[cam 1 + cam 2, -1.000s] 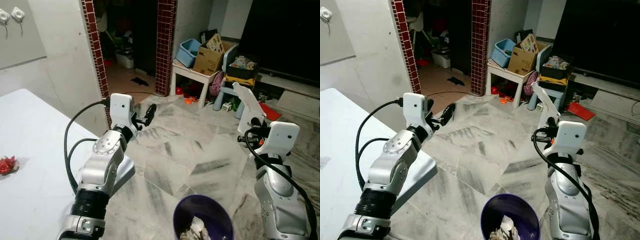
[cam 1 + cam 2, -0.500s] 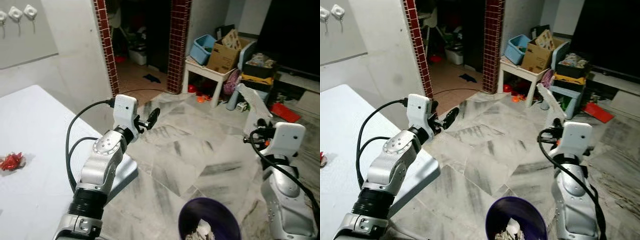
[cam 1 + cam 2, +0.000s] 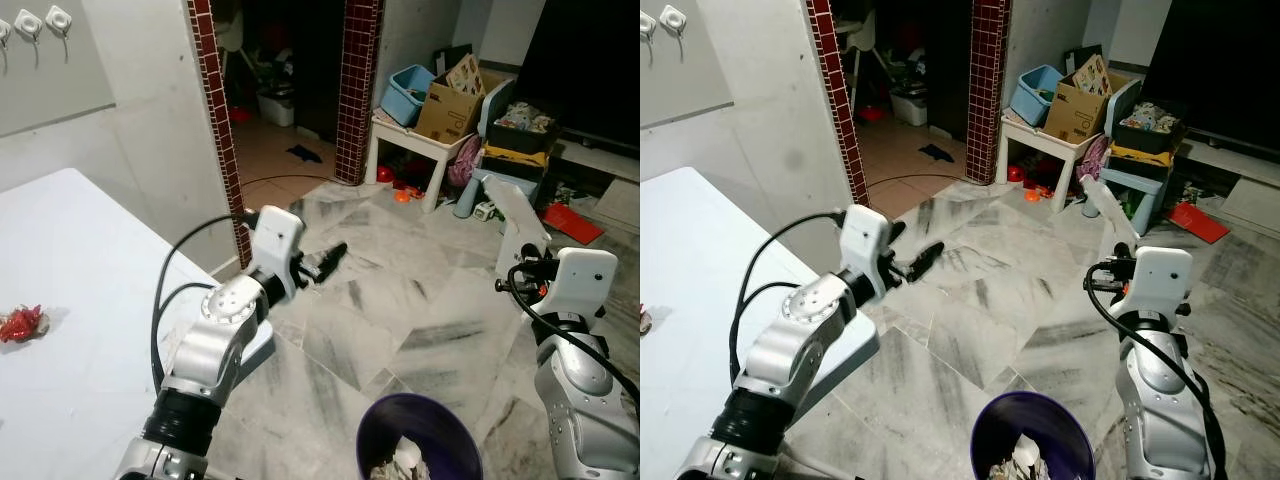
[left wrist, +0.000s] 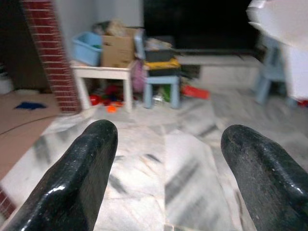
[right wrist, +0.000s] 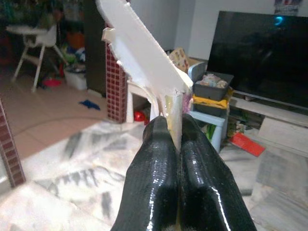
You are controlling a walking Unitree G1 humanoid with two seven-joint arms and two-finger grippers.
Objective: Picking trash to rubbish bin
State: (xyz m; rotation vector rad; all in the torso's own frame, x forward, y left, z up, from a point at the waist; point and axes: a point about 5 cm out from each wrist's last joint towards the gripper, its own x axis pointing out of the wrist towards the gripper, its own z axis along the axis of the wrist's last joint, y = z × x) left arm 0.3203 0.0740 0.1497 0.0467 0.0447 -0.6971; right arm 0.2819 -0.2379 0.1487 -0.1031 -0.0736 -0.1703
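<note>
White strip point(image 5: 139, 53) pinched by its end in right gripper point(image 5: 174, 132), jaws clenched, held high beside and beyond bin point(image 3: 420, 440) on the floor. Left gripper point(image 4: 166, 144) released, empty. Red wrapper point(image 3: 20, 324) near bench point(image 3: 90, 300) left edge. Risk: strip released off-centre may land outside bin.

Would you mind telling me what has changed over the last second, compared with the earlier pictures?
The left arm has come lower and toward the middle, so the left gripper, jaws open and empty, now hangs over the marble floor. The camera itself shifted. The right gripper stays shut on the white strip, raised. The purple bin and the red wrapper on the table lie as before.
</note>
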